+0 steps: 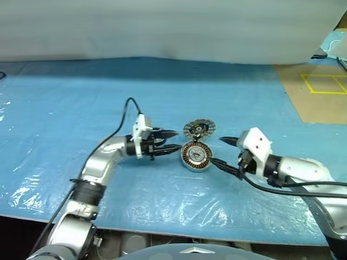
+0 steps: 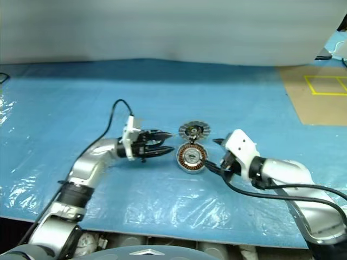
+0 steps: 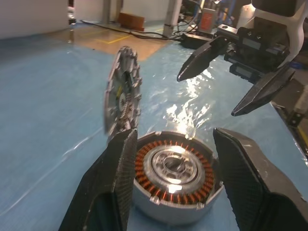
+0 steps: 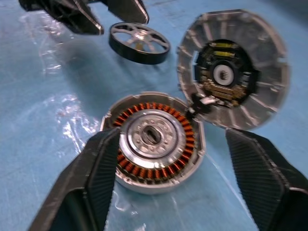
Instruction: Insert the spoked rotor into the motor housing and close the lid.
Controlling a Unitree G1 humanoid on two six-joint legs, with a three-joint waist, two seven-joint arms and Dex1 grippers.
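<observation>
I see both grippers, left and right, open and empty, flanking the motor housing; lid raised.

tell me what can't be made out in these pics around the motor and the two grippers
- Spoked rotor: in the head views it is hidden behind the left gripper, so its place there cannot be read.
- Motor housing: in the left wrist view the gripper's own fingers cover its near sides.
- Lid: blurred in the right wrist view; how it joins the housing is unclear.
- Right gripper: its lower finger blends with a dark cable.
</observation>
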